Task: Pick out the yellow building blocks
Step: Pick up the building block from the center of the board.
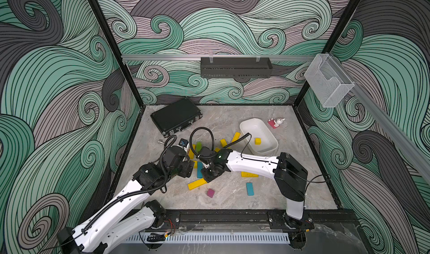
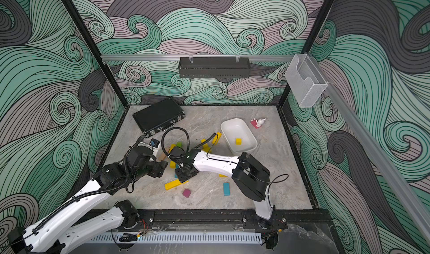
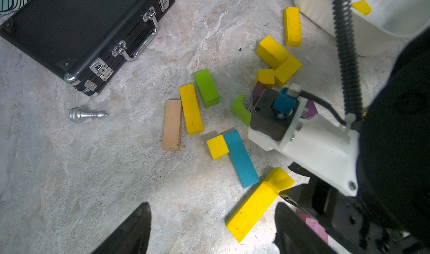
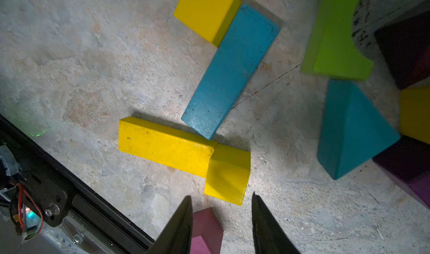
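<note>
Right wrist view shows the right end effector (image 4: 222,220) empty, jaws narrowly parted just short of a small yellow block (image 4: 226,173) abutting a long yellow bar (image 4: 162,146) on the desk (image 4: 69,66); straddling the small block's flat sides squarely before closing is advised.

Yellow building blocks (image 3: 191,108) scattered on marble table (image 3: 69,171) beside black case (image 3: 76,29).

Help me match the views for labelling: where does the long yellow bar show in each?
In a top view: yellow bar, lower centre, between the arms.
In a top view: lower centre, left of middle.
Left wrist: bottom right of centre.
Right wrist: centre.
Shared landmark: the magenta block close by it.
</note>
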Robot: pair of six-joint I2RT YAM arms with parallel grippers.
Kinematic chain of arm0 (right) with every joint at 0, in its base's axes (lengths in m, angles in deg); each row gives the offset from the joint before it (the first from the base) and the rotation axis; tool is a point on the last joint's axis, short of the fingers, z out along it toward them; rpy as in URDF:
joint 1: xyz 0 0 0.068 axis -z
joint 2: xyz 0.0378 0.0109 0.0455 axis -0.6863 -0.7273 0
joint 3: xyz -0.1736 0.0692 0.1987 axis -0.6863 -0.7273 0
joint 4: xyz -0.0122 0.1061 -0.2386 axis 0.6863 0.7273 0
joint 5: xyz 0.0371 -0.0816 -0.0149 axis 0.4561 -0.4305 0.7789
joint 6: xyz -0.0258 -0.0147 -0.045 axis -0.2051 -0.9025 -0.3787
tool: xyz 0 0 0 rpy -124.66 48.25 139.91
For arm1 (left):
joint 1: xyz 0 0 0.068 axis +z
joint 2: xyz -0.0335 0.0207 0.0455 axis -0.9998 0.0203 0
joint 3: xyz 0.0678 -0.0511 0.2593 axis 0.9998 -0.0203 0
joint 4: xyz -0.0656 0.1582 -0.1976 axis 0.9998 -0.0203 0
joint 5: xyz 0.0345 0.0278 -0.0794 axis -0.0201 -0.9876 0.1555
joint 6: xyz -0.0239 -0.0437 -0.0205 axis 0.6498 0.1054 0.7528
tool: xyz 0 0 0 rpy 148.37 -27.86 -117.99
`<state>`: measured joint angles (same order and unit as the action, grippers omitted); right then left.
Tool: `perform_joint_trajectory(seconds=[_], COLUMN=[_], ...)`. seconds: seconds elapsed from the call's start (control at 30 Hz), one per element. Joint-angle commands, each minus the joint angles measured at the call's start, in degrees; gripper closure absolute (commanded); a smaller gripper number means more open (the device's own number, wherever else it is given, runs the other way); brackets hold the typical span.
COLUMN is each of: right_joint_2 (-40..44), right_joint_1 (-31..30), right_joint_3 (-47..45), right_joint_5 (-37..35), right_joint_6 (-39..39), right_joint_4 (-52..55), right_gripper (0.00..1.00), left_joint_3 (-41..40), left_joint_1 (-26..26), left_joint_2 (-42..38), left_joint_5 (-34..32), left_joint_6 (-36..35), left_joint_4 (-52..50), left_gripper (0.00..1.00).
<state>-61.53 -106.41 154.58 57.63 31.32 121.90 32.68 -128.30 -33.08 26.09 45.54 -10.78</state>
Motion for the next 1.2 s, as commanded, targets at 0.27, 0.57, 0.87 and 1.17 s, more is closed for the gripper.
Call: perform_joint_trajectory(seconds=[0.27,0.57,0.87,1.17], right_joint_2=[-2.8,-5.1,-5.7,-6.0], right_joint_1=[-1.2,-1.8,-1.9,-1.9], right_joint_3=[1.3,3.0,3.4,3.2], right_joint_5=[-1.5,-2.7,-3.2,-3.4], right_joint_6=[1.4,1.4,1.3,1.3], right_joint_4=[1.6,2.5,2.5,2.8], right_gripper=[0.56,0.54,0.56,0.6], left_joint_3=[-0.2,0.0,0.0,-0.1], left_joint_1=[0.1,0.2,0.4,0.7], left_joint_2=[-0.7,-0.1,-0.2,-0.2], left_joint_5=[1.7,1.2,1.3,1.7], left_joint_6=[-0.5,-0.7,-0.8,-0.7], left_joint_4=[2.0,2.0,2.1,2.3], left_gripper=[0.18,0.15,0.15,0.15])
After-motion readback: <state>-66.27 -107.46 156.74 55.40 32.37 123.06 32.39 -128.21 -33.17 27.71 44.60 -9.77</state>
